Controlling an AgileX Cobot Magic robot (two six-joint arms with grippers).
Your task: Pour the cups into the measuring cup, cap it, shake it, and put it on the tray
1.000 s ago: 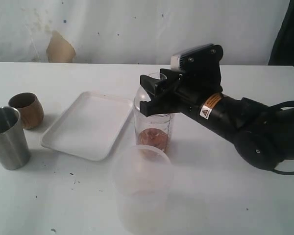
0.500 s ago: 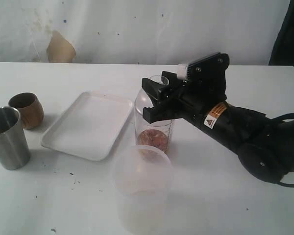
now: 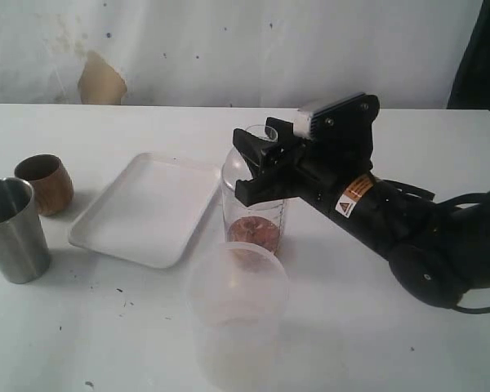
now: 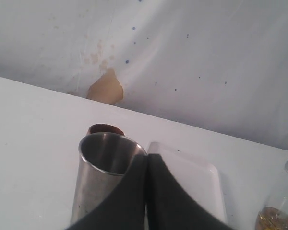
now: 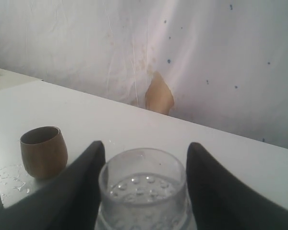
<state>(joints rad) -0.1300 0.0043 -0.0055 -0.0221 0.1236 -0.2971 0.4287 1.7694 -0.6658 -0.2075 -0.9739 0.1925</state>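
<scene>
Okay, largest first. White table (image 3: 376, 343) carries everything. White tray (image 3: 143, 204) lies left of centre in the exterior view, nothing on it.

Your right gripper (image 5: 143, 187) reaches in from the right and straddles the clear cap at the top of the measuring cup (image 3: 257, 216). In the right wrist view both dark fingers (image 5: 84, 191) sit against the clear wall with no gap I can make out, so I read it as clamped on the cap.

Frosted tub (image 3: 237, 314) stands in the foreground, just in front of the cup.

Measuring cup is upright or very nearly so, long axis vertical, brownish contents low inside. Its base is down near the table just beside the tray's right edge. The cap is still in the right gripper, right at the rim.

Steel tumbler (image 3: 15, 233) and wooden cup (image 3: 47, 184) stand upright at far left, beyond the tray.

Left gripper (image 4: 146, 191) is pinched closed on nothing, with the tumbler just ahead of it.

Key relation: the tray is immediately to the cup's left in the exterior view, and the right arm has the cap. My read is the right gripper letting go and moving down to grip the cup lower, while the cup stays where it stands. Mind the tub.
</scene>
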